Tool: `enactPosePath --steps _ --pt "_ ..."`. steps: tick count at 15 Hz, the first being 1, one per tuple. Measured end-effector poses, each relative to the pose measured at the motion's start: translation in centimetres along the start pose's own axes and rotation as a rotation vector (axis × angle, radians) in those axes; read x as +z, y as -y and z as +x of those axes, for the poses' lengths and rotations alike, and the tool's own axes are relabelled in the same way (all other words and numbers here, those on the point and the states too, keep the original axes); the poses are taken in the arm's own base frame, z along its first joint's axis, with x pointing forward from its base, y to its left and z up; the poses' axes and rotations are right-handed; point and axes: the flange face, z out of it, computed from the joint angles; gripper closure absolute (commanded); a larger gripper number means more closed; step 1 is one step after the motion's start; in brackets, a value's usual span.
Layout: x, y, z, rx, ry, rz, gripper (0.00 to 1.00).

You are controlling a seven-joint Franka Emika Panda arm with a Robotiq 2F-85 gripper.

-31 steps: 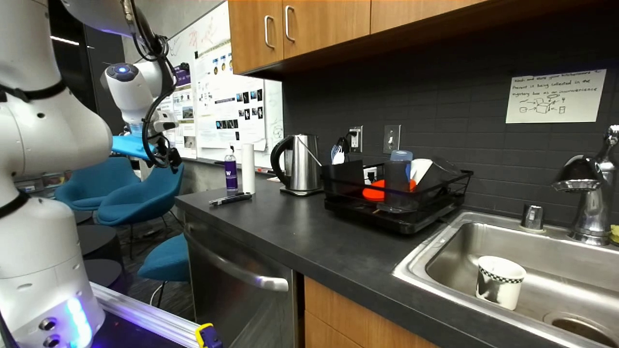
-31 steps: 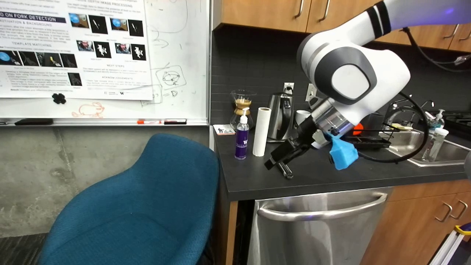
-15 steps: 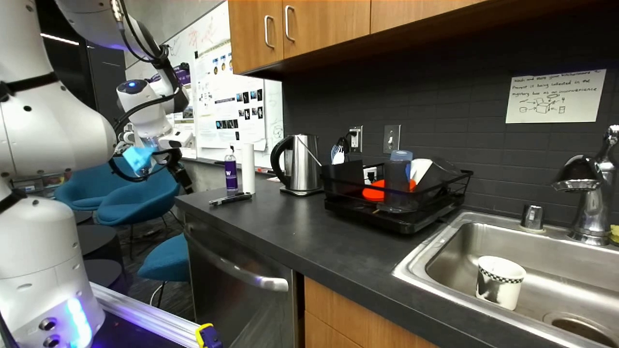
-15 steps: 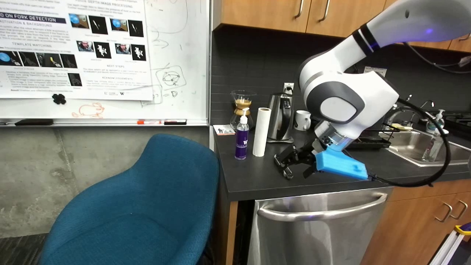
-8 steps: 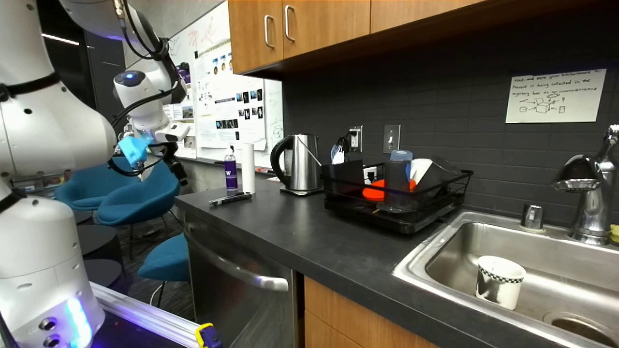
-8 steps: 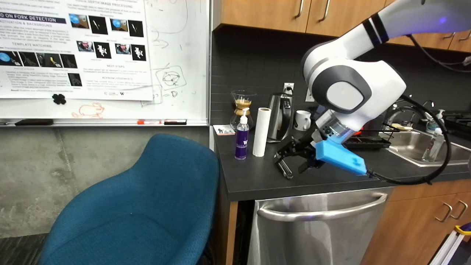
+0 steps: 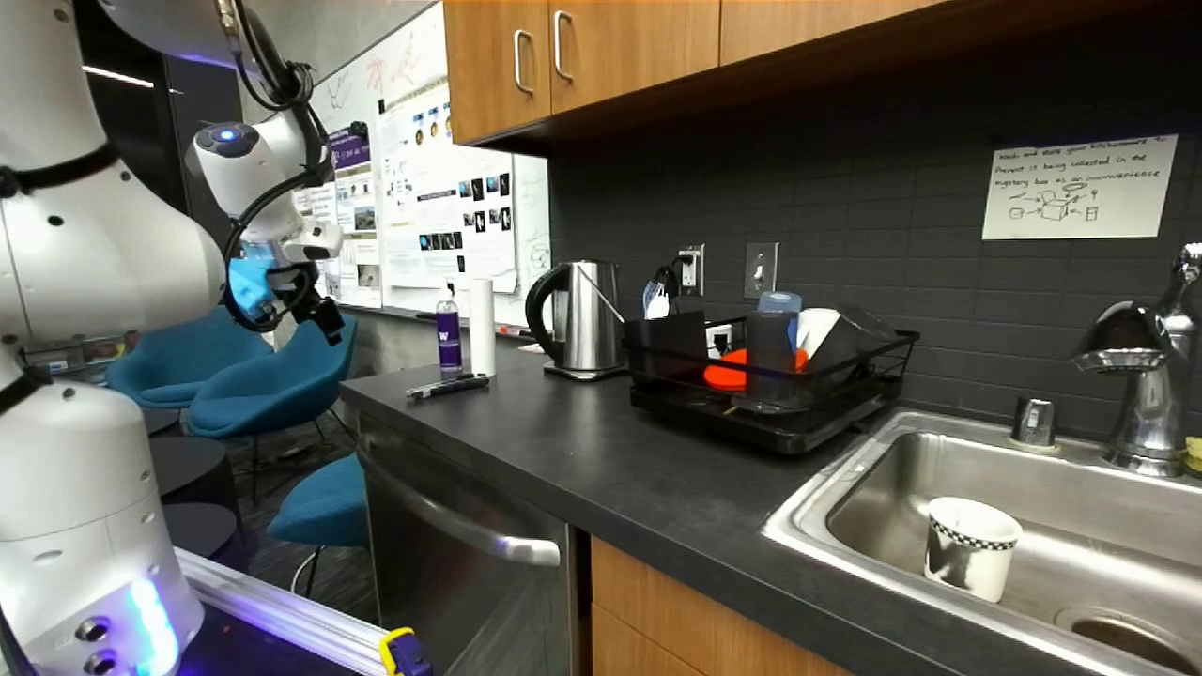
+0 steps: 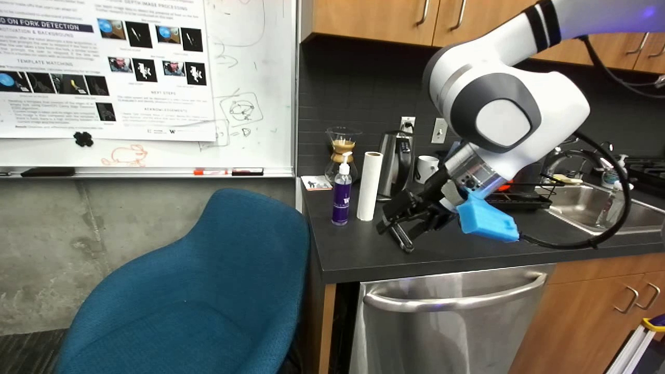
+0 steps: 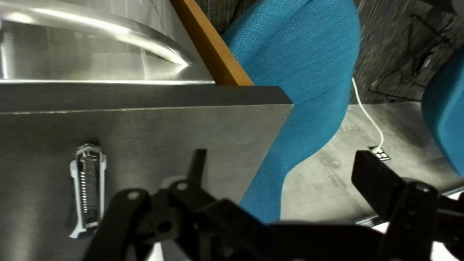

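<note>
Parted jaws hang clear of counter edge point(image 9: 145, 98) and black-and-silver tool point(image 9: 90, 185).

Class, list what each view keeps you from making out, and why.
Underside of the metal-framed tool, wrist view: hidden against the counter.
Base of the gripper, wrist view: cut off by the bottom edge.
Contents of the kettle, both exterior views: hidden by its body.
Fine print on the poster, in an exterior view: blurred.

In an exterior view, we find the far wall point(image 7: 845, 207) sunk in shadow beneath the cabinets point(image 7: 620, 47), while the base light point(image 7: 150, 624) flares blue-white at near left. In the wrist view, glare streaks the steel handle point(image 9: 105, 27) and the near gripper point(image 9: 281, 165) looks blurred.
</note>
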Motion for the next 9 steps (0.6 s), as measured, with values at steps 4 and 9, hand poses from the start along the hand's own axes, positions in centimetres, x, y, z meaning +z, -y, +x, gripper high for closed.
enactPosePath --steps 4,9 --pt "-1.7 2.6 -0.8 -0.213 -0.003 0.087 0.0" --pt "-5.4 6.7 -0.5 -0.423 -0.06 0.252 0.0"
